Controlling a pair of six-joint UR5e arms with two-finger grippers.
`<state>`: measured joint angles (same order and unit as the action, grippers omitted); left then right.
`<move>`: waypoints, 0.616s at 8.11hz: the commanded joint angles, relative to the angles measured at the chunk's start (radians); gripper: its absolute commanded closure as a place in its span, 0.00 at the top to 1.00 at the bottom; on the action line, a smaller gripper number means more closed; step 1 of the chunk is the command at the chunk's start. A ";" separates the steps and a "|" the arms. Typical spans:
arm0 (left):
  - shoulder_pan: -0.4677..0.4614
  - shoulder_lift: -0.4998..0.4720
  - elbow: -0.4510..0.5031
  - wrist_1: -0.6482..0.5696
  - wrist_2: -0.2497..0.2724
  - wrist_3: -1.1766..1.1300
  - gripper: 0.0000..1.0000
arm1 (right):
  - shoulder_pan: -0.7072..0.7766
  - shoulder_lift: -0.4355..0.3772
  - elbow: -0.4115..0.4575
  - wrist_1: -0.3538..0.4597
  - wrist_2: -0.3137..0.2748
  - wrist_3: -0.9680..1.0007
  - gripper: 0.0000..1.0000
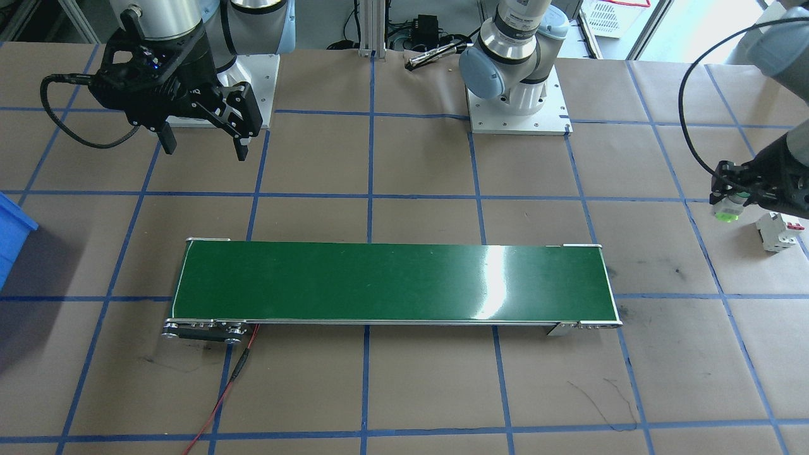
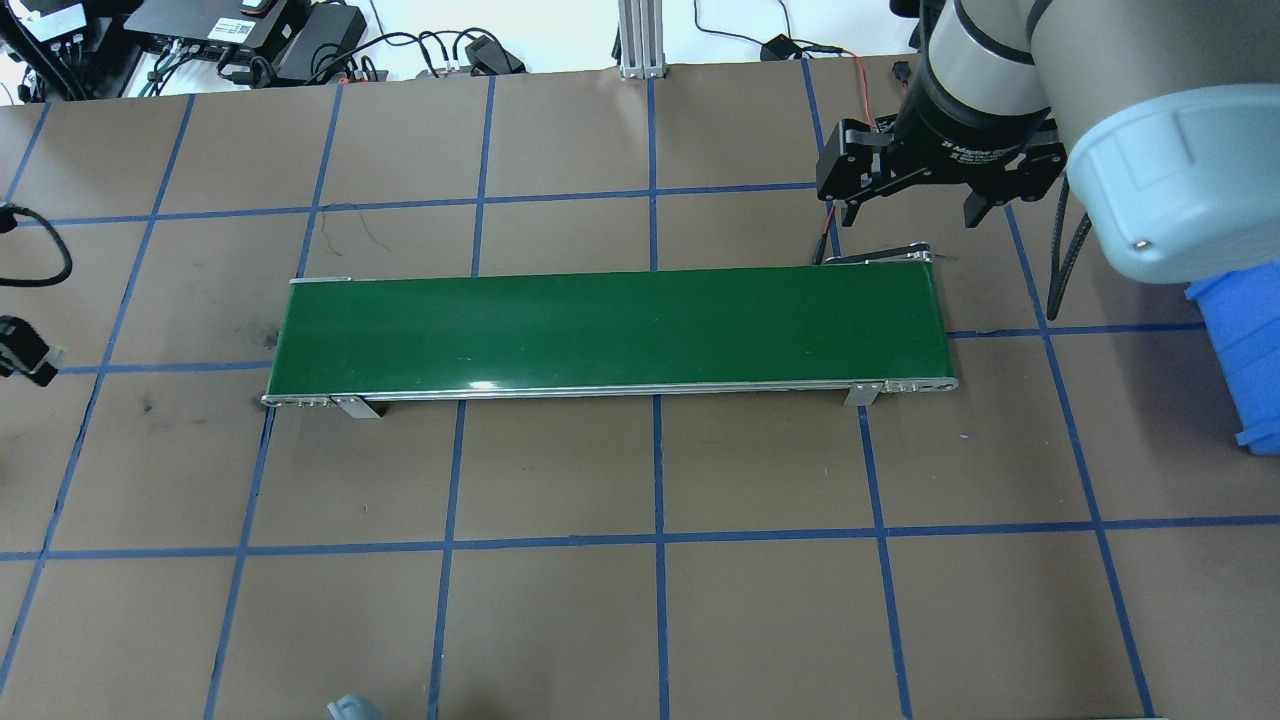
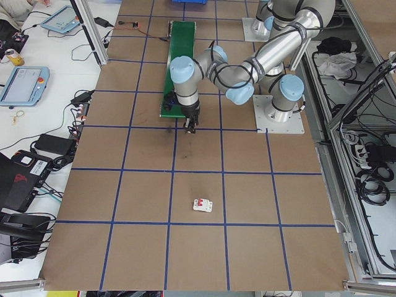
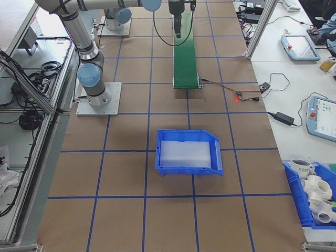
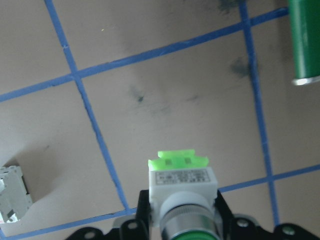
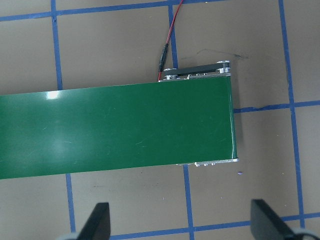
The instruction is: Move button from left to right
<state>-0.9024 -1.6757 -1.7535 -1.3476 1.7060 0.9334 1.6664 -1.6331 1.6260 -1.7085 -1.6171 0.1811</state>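
The bench (image 2: 560,610) is covered in brown paper marked into squares by blue tape lines (image 2: 660,535). Bright daylight glares off the long green belt. Along the far side runs a white side table (image 3: 43,74) carrying tablet-like pendants (image 3: 25,83), cables and power bricks — the same table (image 4: 299,68) shows in the right-end view. On the near side, aluminium framing (image 3: 346,142) fences off a grey floor strewn with cable bundles (image 3: 371,179).

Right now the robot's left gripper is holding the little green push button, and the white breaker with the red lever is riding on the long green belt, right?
Not quite. The white breaker with the red lever sits on the brown paper table, not on the long green belt; the front-facing view shows it. The left gripper does hold the little green push button.
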 commanded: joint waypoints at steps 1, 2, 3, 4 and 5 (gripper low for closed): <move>-0.224 0.068 -0.009 -0.048 -0.119 -0.372 0.00 | 0.001 -0.001 0.000 0.001 -0.001 0.001 1.00; -0.281 0.047 -0.009 -0.039 -0.132 -0.481 0.00 | 0.001 -0.001 0.000 0.001 0.000 0.001 1.00; -0.309 -0.005 -0.006 -0.032 -0.131 -0.491 0.00 | 0.000 -0.001 0.000 0.000 -0.001 0.000 1.00; -0.317 -0.062 0.002 0.000 -0.132 -0.496 0.00 | -0.001 -0.001 0.000 0.000 -0.001 0.000 1.00; -0.323 -0.106 0.002 0.069 -0.134 -0.489 0.00 | -0.001 0.001 0.000 0.000 0.000 0.000 1.00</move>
<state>-1.2005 -1.6972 -1.7565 -1.3617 1.5777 0.4585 1.6665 -1.6335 1.6260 -1.7085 -1.6179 0.1814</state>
